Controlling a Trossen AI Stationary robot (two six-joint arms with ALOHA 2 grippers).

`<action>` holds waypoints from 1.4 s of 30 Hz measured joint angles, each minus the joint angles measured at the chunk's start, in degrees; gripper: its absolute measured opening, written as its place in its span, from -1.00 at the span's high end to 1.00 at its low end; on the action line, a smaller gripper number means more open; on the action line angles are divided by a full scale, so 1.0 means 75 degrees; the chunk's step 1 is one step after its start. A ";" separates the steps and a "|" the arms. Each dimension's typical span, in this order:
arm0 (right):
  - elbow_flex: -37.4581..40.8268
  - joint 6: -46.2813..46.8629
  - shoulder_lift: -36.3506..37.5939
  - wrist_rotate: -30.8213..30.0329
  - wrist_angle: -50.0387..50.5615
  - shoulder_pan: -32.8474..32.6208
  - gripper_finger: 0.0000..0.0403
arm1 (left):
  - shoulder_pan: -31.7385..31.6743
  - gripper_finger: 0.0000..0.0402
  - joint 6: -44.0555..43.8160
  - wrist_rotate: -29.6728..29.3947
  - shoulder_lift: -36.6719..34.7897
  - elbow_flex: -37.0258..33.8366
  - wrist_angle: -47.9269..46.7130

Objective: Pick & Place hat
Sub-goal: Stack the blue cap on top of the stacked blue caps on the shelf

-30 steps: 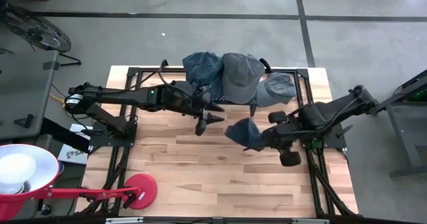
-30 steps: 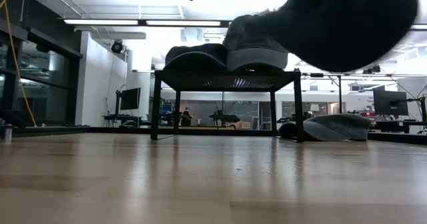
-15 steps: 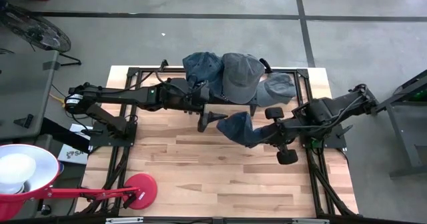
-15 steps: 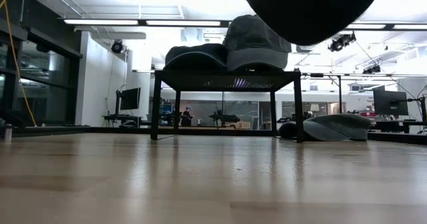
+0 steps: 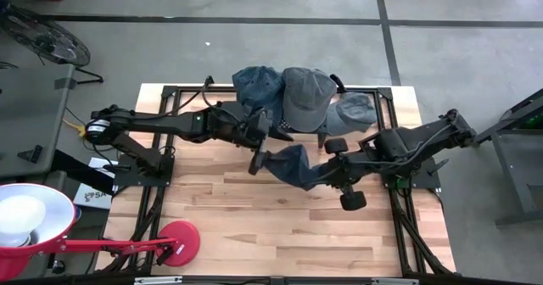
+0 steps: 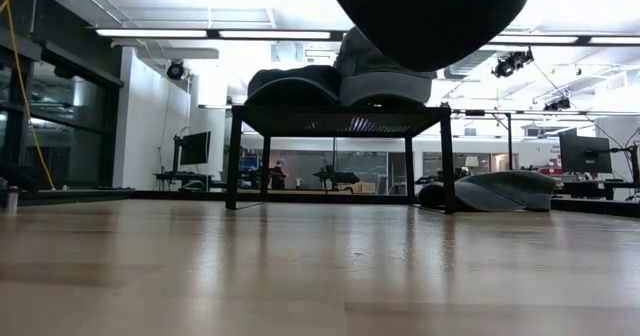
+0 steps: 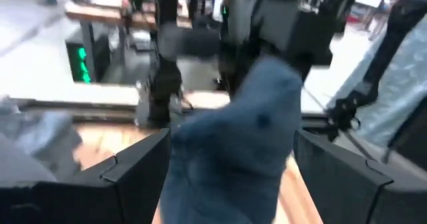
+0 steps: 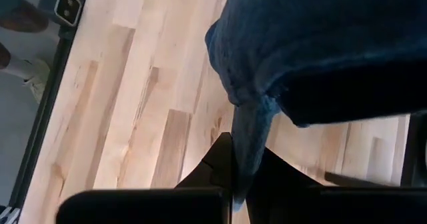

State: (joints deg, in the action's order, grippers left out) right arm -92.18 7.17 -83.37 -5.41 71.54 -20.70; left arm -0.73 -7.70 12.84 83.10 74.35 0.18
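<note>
My right hand (image 5: 316, 176) pinches blue hat (image 5: 293, 164) by thin fabric edge, hat held above tabletop (image 5: 254, 226) middle, near rack (image 5: 335, 85) at far edge. My left hand (image 5: 260, 153) spread open, fingers either side of hat. Hat soft, light, droopy; probably best gripped at brim.

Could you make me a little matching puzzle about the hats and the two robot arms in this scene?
Things:
1. blue hat
2. grey hat
3. left tool
4. hat on the table

Places or states:
A. lying flat beside the rack, by the right arm
B. open, next to the carried hat
C. held up in the right tool
D. resting on top of the black rack

Pairs: 1-C, 2-D, 3-B, 4-A
</note>
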 joint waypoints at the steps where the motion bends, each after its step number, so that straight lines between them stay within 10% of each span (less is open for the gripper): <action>1: 0.0000 -0.0033 0.0000 0.0036 -0.0075 0.0031 0.98 | 0.0003 -0.53 -0.0022 0.0038 0.0017 -0.0006 -0.0113; 30: -0.0117 -0.0575 0.0029 -0.0027 -0.0927 0.0162 0.98 | 0.0000 -0.51 -0.0820 -0.0102 0.0258 -0.0020 -0.0425; 42: -0.0117 -0.0354 0.0029 -0.0059 -0.0922 0.0162 0.98 | 0.0000 0.40 -0.1496 0.0276 0.0258 -0.0020 -0.0404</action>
State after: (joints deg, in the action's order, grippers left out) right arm -93.06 4.52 -83.15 -5.85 64.62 -19.49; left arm -0.73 -18.92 14.92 85.03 74.19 -2.85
